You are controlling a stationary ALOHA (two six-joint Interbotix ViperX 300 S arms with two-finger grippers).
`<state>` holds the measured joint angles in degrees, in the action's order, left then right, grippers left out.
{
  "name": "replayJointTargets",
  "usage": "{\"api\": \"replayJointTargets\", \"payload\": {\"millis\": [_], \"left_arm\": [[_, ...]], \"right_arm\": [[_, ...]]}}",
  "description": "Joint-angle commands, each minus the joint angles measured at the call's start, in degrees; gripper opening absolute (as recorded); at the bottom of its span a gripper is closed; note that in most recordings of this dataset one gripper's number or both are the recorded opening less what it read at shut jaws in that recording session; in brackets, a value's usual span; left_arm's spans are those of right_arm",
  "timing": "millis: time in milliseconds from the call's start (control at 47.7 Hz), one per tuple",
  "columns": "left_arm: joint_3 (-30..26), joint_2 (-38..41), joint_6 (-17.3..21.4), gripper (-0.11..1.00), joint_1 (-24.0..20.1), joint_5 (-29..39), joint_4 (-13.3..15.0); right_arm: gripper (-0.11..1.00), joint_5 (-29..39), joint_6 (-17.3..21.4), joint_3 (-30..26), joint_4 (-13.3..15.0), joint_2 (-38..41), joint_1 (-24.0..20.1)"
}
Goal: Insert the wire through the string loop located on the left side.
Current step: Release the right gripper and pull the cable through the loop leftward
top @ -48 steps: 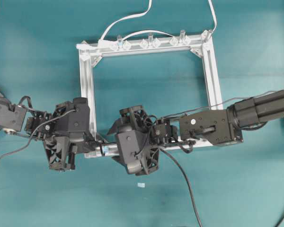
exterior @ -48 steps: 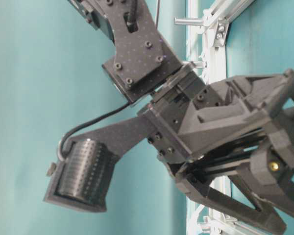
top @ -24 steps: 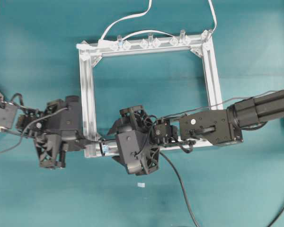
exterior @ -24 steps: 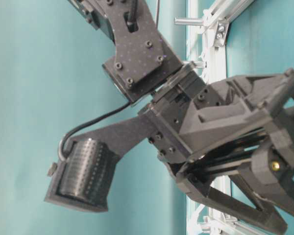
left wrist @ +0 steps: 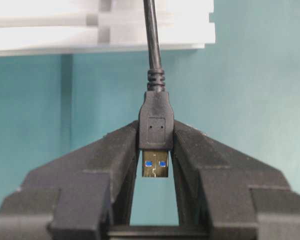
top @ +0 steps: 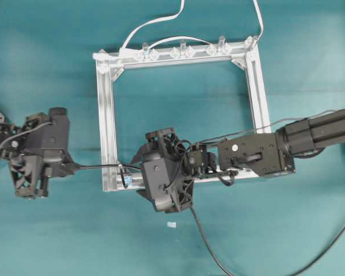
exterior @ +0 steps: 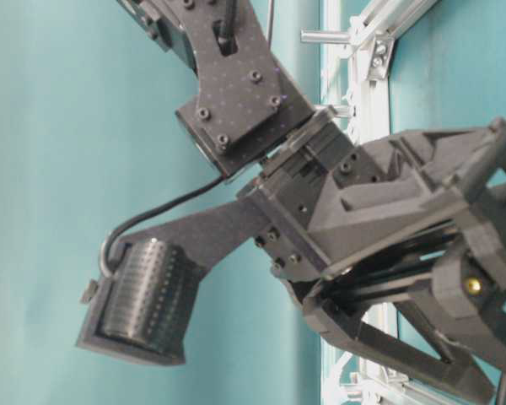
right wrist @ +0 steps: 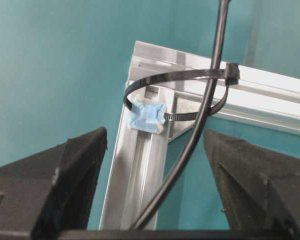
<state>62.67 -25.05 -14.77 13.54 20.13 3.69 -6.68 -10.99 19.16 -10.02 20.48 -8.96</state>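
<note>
In the left wrist view my left gripper point(left wrist: 156, 135) is shut on the black plug point(left wrist: 155, 125) of the wire, its metal tip point(left wrist: 155, 167) pointing back between the fingers. Overhead, the left gripper point(top: 73, 168) sits left of the silver frame point(top: 106, 115). From it the wire point(top: 98, 167) runs taut to the right, into the string loop point(top: 123, 172) at the frame's lower left corner. The right wrist view shows the wire point(right wrist: 200, 120) passing through the string loop point(right wrist: 175, 75), a thin dark tie with a pale blue bit point(right wrist: 146, 116). My right gripper point(right wrist: 155, 132) stands open around the wire without touching it.
A white cable point(top: 155, 23) and clear clips point(top: 181, 52) run along the frame's far bar. The wire's slack trails off point(top: 210, 253) toward the front edge. A small pale scrap point(top: 171, 225) lies on the teal table. The right arm point(top: 310, 135) reaches in from the right.
My left gripper has moved left, away from the frame, drawing the wire out through the loop. The trailing slack has shifted at the front. The right gripper has stayed put.
</note>
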Motion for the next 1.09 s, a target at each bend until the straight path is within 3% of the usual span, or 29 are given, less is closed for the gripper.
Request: {"api": "replayJointTargets", "payload": {"millis": [0, 608, 838, 1069], "left_arm": [[0.1, -2.5, -0.5, 0.2, 0.3, 1.4, 0.1], [2.0, -3.4, -0.4, 0.21, 0.4, 2.0, 0.0], [1.7, -3.4, 0.0, 0.81, 0.4, 2.6, -0.2], [1.9, -3.7, 0.1, 0.78, 0.4, 2.4, -0.3]], "right_arm": [[0.8, -0.4, -0.2, -0.5, 0.1, -1.2, -0.2], [0.8, -0.4, -0.2, -0.6, 0.0, -1.1, -0.1], [0.8, -0.5, -0.2, -0.5, 0.1, -1.2, -0.2], [0.8, -0.5, -0.2, -0.6, 0.1, -1.1, -0.1]]}}
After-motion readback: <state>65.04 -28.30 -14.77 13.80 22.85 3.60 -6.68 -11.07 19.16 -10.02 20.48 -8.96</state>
